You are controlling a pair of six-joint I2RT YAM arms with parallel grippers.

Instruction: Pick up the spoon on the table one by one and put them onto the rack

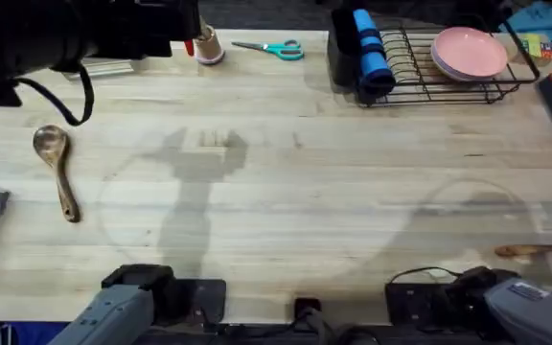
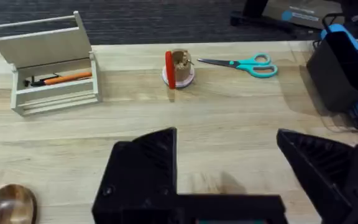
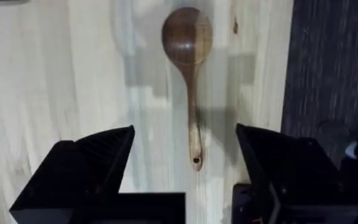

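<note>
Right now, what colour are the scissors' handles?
Teal; the scissors show best in the left wrist view.

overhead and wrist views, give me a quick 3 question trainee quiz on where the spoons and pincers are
1. True or false: a spoon lies on the table near its left edge.
2. The right pincer is: A) shut on a spoon, B) open above a spoon that lies flat, C) over the rack.
3. What lies in the rack now: spoons, or pink plates?

Key: 1 true. 2 B. 3 pink plates.
</note>
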